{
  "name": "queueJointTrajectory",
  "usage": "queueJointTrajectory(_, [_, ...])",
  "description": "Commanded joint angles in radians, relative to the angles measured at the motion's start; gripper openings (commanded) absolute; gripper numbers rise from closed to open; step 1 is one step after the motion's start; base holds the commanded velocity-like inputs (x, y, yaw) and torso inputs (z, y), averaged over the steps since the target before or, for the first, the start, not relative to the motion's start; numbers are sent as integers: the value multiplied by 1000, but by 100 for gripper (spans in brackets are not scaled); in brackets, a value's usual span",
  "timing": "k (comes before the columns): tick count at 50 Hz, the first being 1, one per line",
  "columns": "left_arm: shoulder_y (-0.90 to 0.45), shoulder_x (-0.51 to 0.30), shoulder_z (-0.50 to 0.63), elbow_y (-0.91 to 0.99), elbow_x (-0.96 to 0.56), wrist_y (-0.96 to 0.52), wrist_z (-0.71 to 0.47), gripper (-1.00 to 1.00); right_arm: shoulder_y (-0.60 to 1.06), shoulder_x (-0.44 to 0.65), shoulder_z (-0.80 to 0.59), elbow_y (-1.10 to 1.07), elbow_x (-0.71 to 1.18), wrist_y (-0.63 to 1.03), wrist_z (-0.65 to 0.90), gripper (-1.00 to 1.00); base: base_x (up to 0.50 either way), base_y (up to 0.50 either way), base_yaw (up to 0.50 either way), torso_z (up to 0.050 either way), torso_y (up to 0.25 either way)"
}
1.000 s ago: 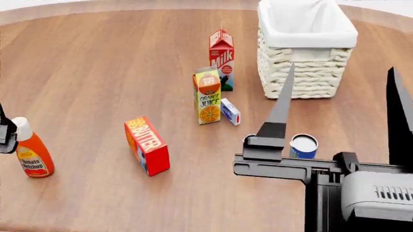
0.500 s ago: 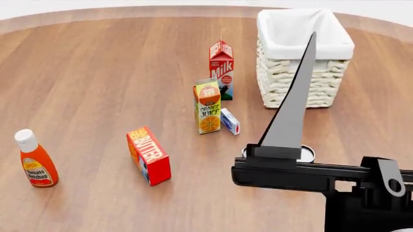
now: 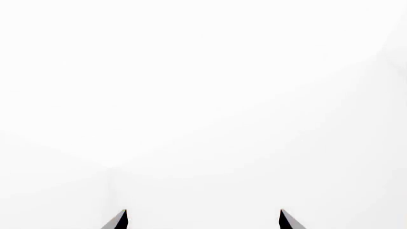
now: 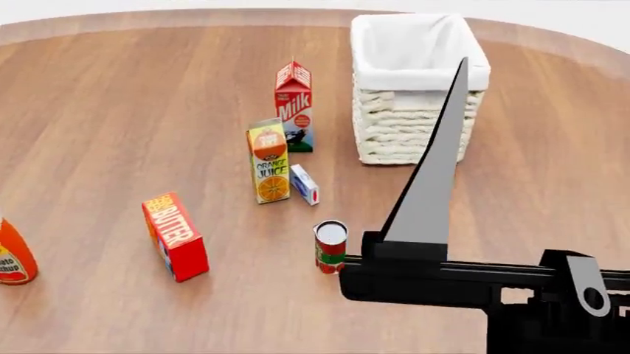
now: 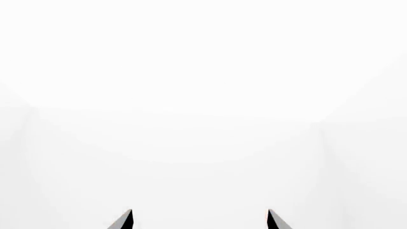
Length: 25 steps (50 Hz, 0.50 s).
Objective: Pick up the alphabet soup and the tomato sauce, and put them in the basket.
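Observation:
The tomato sauce (image 4: 331, 247), a red can with a green band and a silvery top, stands upright on the wooden table (image 4: 118, 103), just left of my right arm's black body. The alphabet soup is hidden. The cream wicker basket (image 4: 417, 129) with its white lining stands at the back, beyond the can. One long dark finger (image 4: 435, 169) of my right gripper rises in front of the basket. In the right wrist view my right gripper (image 5: 199, 219) is open against plain white. In the left wrist view my left gripper (image 3: 203, 219) is likewise open, with nothing between its tips.
A milk carton (image 4: 294, 107), an orange juice carton (image 4: 268, 161) and a small blue-and-white box (image 4: 304, 184) stand left of the basket. A red butter box (image 4: 175, 236) lies further left. An orange ketchup bottle (image 4: 12, 254) is cut off by the left edge.
The head view has swung right, so everything on the table has slid left in the picture. The tomato sauce can now shows beside the right gripper. The ketchup bottle is nearly out of view.

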Motion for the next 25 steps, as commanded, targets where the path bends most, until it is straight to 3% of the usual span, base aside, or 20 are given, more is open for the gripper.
queueJointTrajectory(1, [51, 1, -24, 1, -46, 49, -37, 100, -11, 18, -15, 0, 4, -18, 20, 100, 0, -500, 0, 0, 0])
queueJointTrajectory(9, [60, 1, -25, 1, -48, 58, -38, 100, -15, 34, -38, 1, -10, -27, 32, 100, 0, -471, 0, 0, 0])
queueJointTrajectory(25, [63, 1, -21, 1, -40, 58, -39, 100, -7, 67, -87, 1, -57, -27, 59, 100, 70, 37, 0, 0, 0])
